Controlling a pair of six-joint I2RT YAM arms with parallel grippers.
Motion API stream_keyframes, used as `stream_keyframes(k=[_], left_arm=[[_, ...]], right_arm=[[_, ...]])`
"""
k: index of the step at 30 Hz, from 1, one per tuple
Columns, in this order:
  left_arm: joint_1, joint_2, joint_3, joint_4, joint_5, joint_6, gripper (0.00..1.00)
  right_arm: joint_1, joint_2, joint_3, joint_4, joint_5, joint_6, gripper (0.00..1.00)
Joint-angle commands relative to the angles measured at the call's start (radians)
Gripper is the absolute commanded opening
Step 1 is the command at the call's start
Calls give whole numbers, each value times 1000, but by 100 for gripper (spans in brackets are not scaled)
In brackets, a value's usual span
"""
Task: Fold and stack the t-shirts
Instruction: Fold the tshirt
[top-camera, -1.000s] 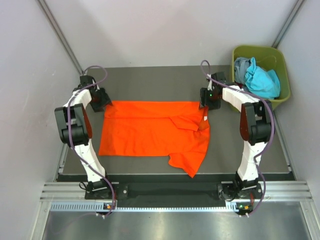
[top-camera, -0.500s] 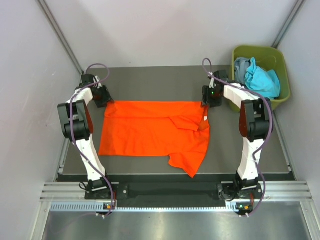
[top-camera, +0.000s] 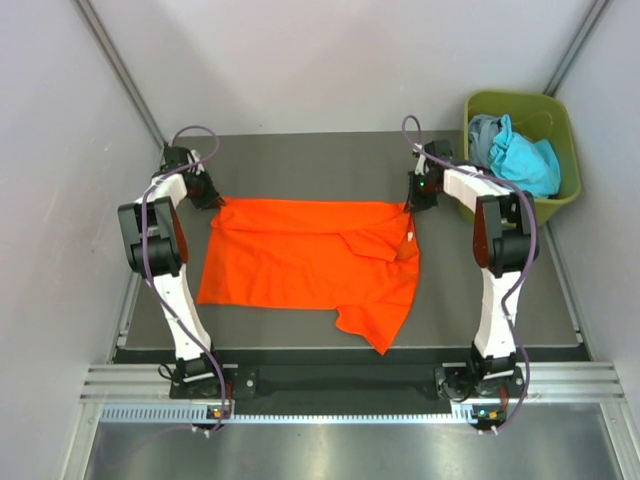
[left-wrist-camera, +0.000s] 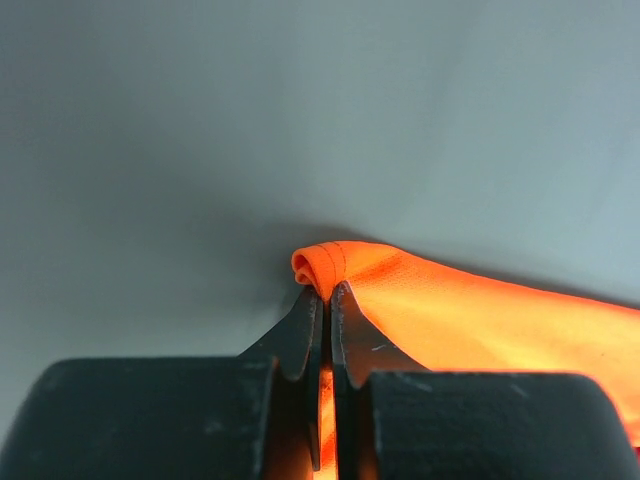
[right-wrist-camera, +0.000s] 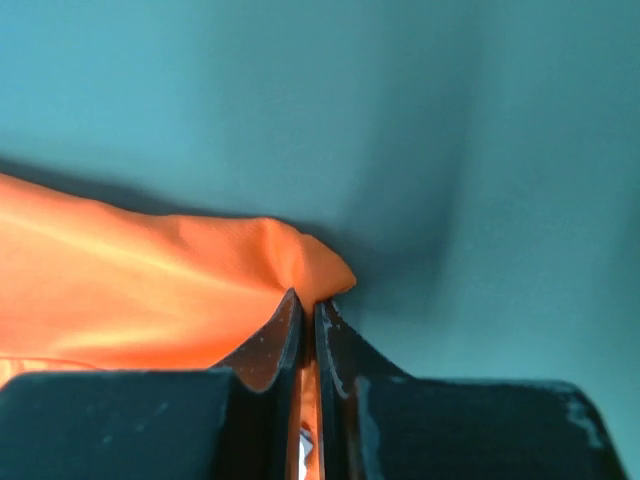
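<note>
Dark grey table mat (top-camera: 300, 160), pale walls. Jaws spread a second ago, now pressed together: left gripper (left-wrist-camera: 325, 293) pinching orange t-shirt (top-camera: 300, 262) at far-left corner, right gripper (right-wrist-camera: 306, 305) at far-right corner. Likely fold can start. Count: one orange t-shirt on mat; one teal t-shirt (top-camera: 525, 160) and one grey t-shirt (top-camera: 483, 133) in olive bin (top-camera: 530, 105).

In the left wrist view the bright orange cloth t-shirt (left-wrist-camera: 470, 310) runs off at three o'clock, its fold vanishing inside the clamped black left gripper (left-wrist-camera: 325, 297). The black right gripper (right-wrist-camera: 307, 308) swallows its fold likewise, cloth leaving at nine o'clock. From above, the small white neck label (top-camera: 411, 236) is unreadable, and the olive-green plastic bin (top-camera: 562, 112) hides the undersides of the crumpled teal-blue t-shirt (top-camera: 525, 160) and grey t-shirt (top-camera: 483, 135).
</note>
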Motion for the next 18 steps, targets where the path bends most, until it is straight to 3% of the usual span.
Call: stream_keyframes(k=[1, 7, 12, 13, 15, 18], left_arm=[[18, 41, 28, 18, -25, -19, 0], [16, 47, 37, 94, -64, -89, 0], [15, 79, 88, 90, -104, -141, 0], [16, 76, 92, 82, -129, -140, 4], [15, 61, 103, 58, -158, -135, 28], [16, -30, 106, -31, -254, -105, 61]], right_arm=[[-4, 26, 44, 39, 4, 8, 0], [-6, 69, 148, 62, 119, 23, 0], [-9, 184, 401, 19, 117, 0, 0], [-9, 225, 440, -4, 114, -2, 0], [-9, 256, 539, -30, 109, 17, 12], [-6, 266, 633, -114, 126, 58, 38]])
